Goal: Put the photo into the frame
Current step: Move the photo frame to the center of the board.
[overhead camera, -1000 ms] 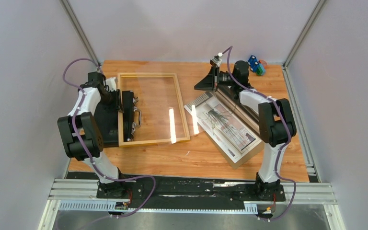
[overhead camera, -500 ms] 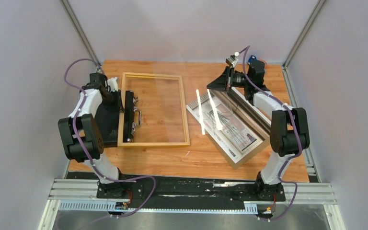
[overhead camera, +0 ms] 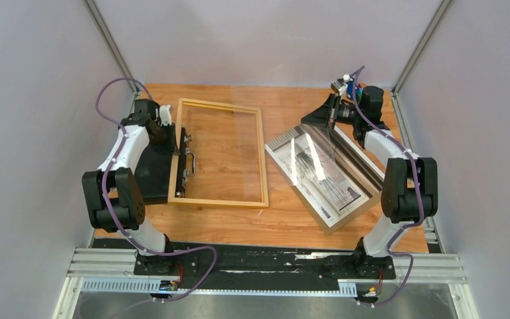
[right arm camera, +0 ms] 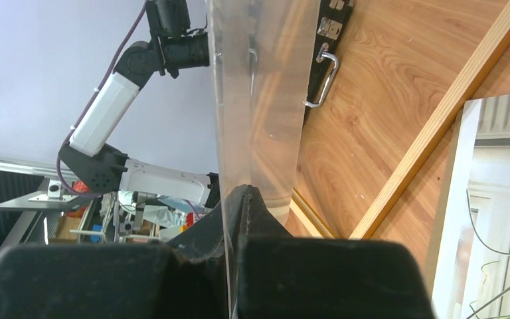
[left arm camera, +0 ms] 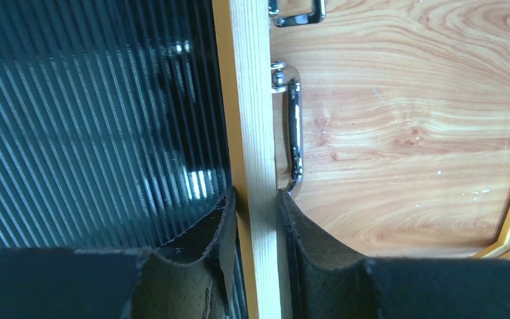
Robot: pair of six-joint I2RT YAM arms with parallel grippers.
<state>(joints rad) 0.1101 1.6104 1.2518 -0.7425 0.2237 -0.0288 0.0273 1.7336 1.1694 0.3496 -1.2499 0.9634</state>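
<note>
Top external: frame (overhead camera: 219, 202) now farther right

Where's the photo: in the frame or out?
Out. The photo lies to the right of the frame, apart from it.

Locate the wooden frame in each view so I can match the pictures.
Top external: the frame is left of centre, its left rail at the left gripper.
Left wrist: one rail runs top to bottom, pinched between the fingers.
Right wrist: one rail crosses diagonally at right, beyond the clear pane that the right gripper holds edge-on.
Shared landmark: the chrome handle on the black case, in all three.
</note>
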